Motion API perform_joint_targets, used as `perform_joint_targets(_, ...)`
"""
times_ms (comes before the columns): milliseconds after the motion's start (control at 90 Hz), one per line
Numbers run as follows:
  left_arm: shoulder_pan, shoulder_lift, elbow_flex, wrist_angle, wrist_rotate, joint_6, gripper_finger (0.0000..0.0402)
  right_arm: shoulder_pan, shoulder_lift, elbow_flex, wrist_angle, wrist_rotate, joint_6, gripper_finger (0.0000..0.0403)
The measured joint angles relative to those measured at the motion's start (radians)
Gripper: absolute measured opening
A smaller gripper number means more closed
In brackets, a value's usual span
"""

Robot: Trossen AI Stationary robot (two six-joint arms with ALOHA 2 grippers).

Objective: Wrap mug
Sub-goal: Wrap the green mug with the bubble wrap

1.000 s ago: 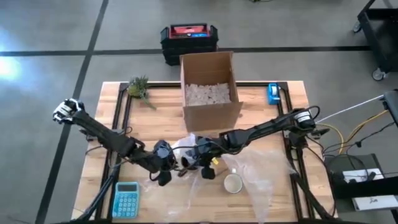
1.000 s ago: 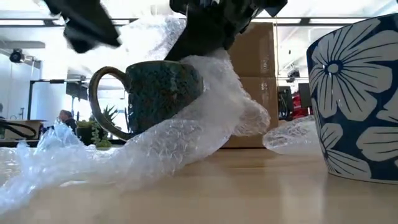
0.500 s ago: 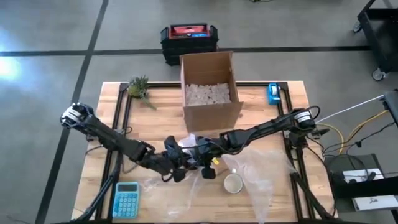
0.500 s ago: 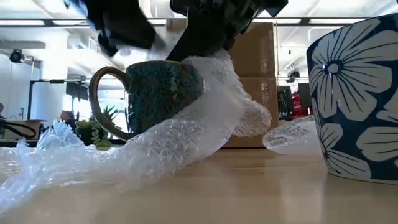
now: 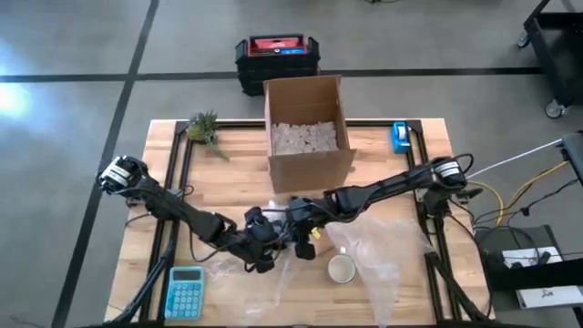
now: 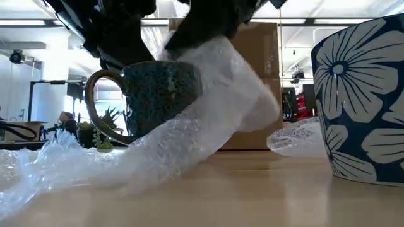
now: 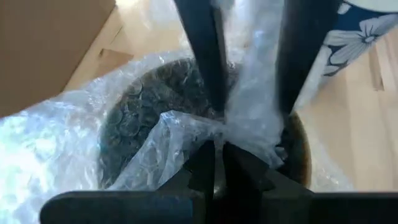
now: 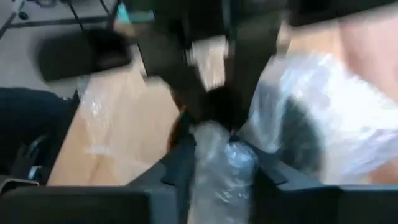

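Mid-table, both jaws gripping bubble wrap [image 6: 189, 126] over mug [image 6: 158, 94]; floral cup [image 6: 363, 101] near

Overhead shot is evenly lit and pretty crisp, soft daylight, barely any shadows on the worktop [image 5: 228, 164], with a pale glare patch on the floor [image 5: 23, 87] at the far left. Low cam is heavily backlit: ceiling strip lights and bright windows blow out the background, so the arms go to near-black silhouettes and the mug [image 6: 161, 94] looks dark. The flowered cup [image 6: 363, 101] up close is a bit soft. The bubble wrap [image 6: 208, 120] is smeared with motion blur. Left wrist cam is bright, wrap glaring white. Right wrist cam is badly motion-blurred all over.
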Motion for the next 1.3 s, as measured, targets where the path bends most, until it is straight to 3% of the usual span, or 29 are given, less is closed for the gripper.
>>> perform_joint_targets(278, 0.0, 0.0, 0.0, 0.007, -0.001, 0.001, 0.0022, -0.007, -0.086, 0.125, -0.433, 0.008, -0.102, 0.0167)
perform_joint_targets(422, 0.0, 0.0, 0.0, 0.008, -0.003, 0.0, 0.0022, 0.004, -0.117, 0.098, -0.759, 0.126, -0.075, 0.0165)
perform_joint_targets(489, 0.0, 0.0, 0.0, 0.009, -0.003, 0.0, 0.0022, 0.017, -0.129, 0.04, -0.812, 0.159, -0.055, 0.0159)
perform_joint_targets(567, 0.0, 0.001, 0.0, 0.014, -0.003, 0.0, 0.0022, 0.036, -0.138, -0.049, -0.712, 0.154, -0.026, 0.0149)
perform_joint_targets(722, 0.0, 0.001, 0.0, 0.022, -0.004, 0.001, 0.0022, 0.081, -0.135, -0.195, -0.3, 0.148, -0.033, 0.0114)
perform_joint_targets(1000, 0.0, 0.001, 0.0, 0.031, -0.008, 0.0, 0.0022, 0.091, -0.135, -0.185, 0.114, 0.15, -0.084, 0.0037)
perform_joint_targets(1300, 0.0, 0.001, 0.0, 0.041, -0.006, 0.0, 0.0021, 0.064, 0.021, -0.186, 0.243, 0.146, -0.08, 0.0001)
